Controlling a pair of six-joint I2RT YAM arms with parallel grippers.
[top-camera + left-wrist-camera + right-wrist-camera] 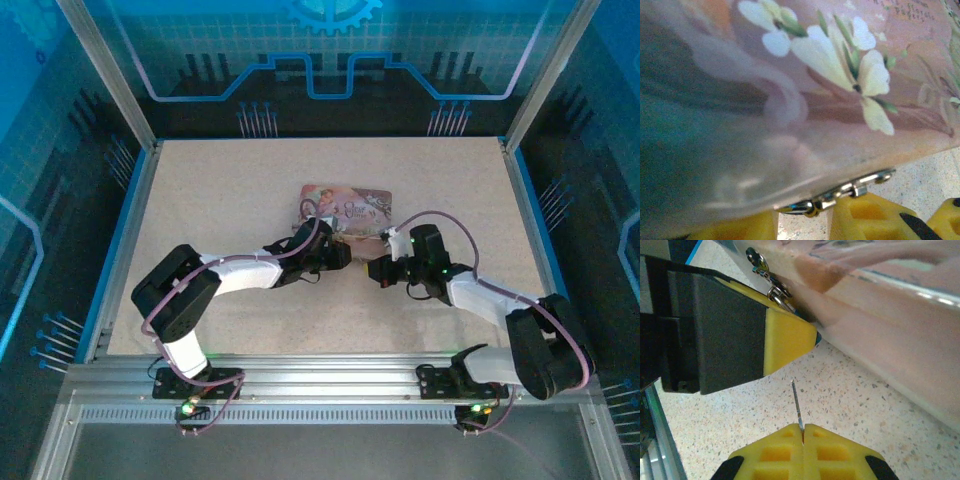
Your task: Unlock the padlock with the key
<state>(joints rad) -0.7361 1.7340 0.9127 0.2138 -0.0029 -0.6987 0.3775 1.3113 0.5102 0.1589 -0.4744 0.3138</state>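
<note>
1. progress: the padlock is not open as far as i can see, and the key is not in it yet. the key is picked up and both arms are at the lock. lining up, inserting and turning are left.
2. the pink tin (345, 205) lies mid-table, and the lock hangs at its near lower edge.
3. the left gripper (807, 210) sits against that edge with its yellow fingers part way apart. i cannot tell if they pinch the lock or just brace beside it.
4. the right gripper (803, 432) is pressed together on the key, just beside the left one and the tin.
5. the padlock (840, 191) is a small silver piece touching the tin's rim, just above the left fingertips.
6. the key (797, 405) is a thin sliver standing up from the right fingertips. its tip is near the lock but apart from it.
7. room: blue-lit panel walls (330, 60) on a metal frame enclose the rig.
8. surface: the table (200, 190) is pale speckled board, flat and dry-looking.
</note>
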